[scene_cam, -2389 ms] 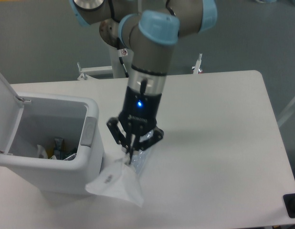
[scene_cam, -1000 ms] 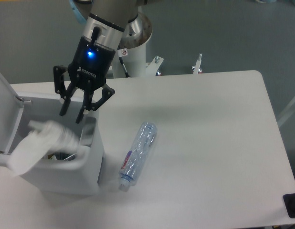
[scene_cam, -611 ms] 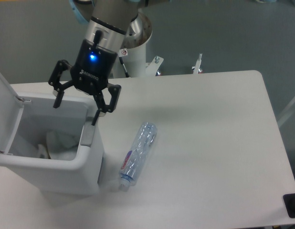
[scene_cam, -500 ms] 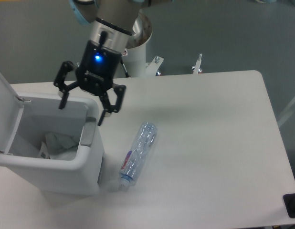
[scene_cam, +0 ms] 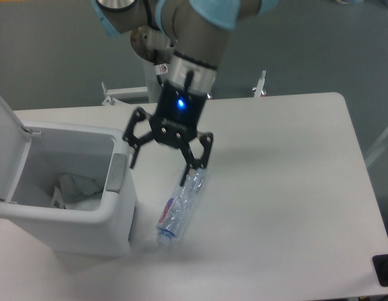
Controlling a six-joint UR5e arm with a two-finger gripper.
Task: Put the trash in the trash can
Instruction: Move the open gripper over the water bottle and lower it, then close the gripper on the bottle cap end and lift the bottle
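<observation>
One item of two is binned: the plastic bag [scene_cam: 78, 188] lies inside the open trash can [scene_cam: 118, 207], left of and below the pincer [scene_cam: 166, 164]. Outstanding: the bottle [scene_cam: 181, 205], flat on the tabletop [scene_cam: 288, 188], under the right finger. Pincer spread wide, empty, pointing down from a near-vertical wrist.

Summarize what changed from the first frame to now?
The gripper carried the plastic bag from the table into the trash can, let it go, and has swung back right with its jaws wide open, above the top end of the water bottle. Unchanged: the bottle lies on the table where it was, not gripped; the can's lid stays open.
</observation>
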